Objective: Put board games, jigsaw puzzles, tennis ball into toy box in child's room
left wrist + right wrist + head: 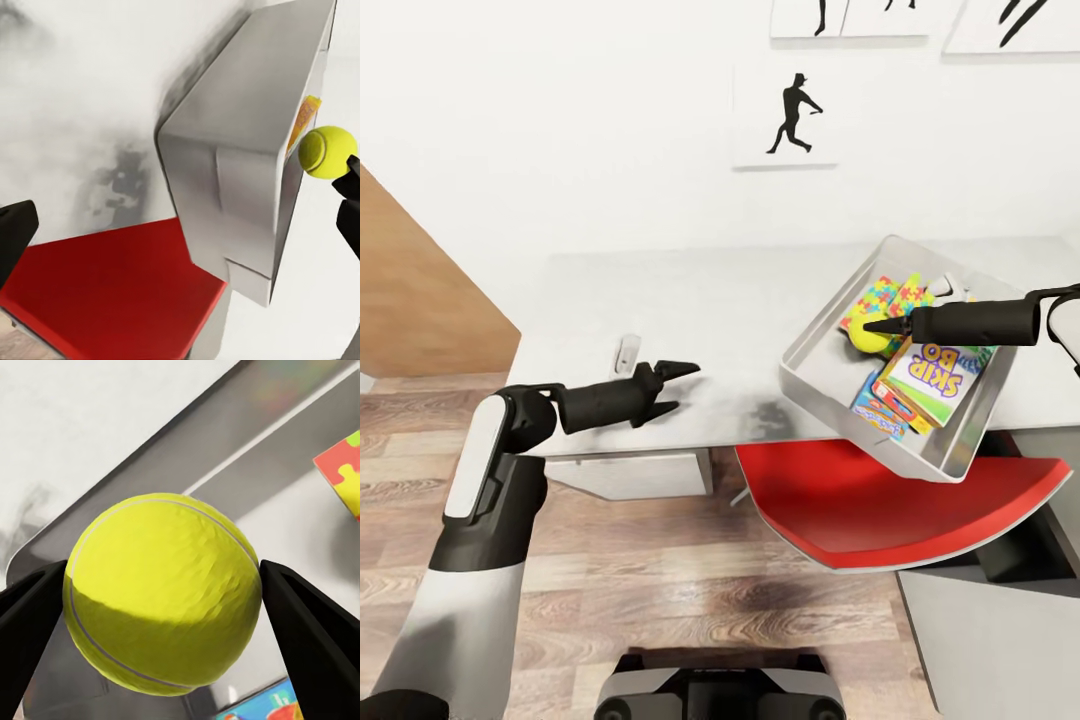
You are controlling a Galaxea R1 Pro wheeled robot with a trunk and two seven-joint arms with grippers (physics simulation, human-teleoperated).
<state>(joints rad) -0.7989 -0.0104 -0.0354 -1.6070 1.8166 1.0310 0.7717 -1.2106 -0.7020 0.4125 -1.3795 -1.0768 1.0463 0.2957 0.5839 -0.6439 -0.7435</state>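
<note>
The yellow-green tennis ball (pixel 161 592) sits clamped between the right gripper's (pixel 872 327) black fingers (pixel 311 622), held above the opaque grey plastic toy box (pixel 830 385) on the pale grey speckled table (pixel 690 310). A white SKIP BO board game (pixel 940 368) and colourful jigsaw puzzles (pixel 885 297) lie inside. The left gripper (pixel 678 388) hovers with jaws apart, holding nothing.

Toy box (pixel 830 385) on table (pixel 690 300) right edge, above chair (pixel 880 510); inside: 2 jigsaw puzzles (pixel 885 295) behind tennis ball (pixel 872 335), board games (pixel 935 375) in front.

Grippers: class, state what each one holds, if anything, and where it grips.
The right gripper clamps the tennis ball across its middle, a finger on each side, above the toy box. The left gripper is open, holding nothing.
</note>
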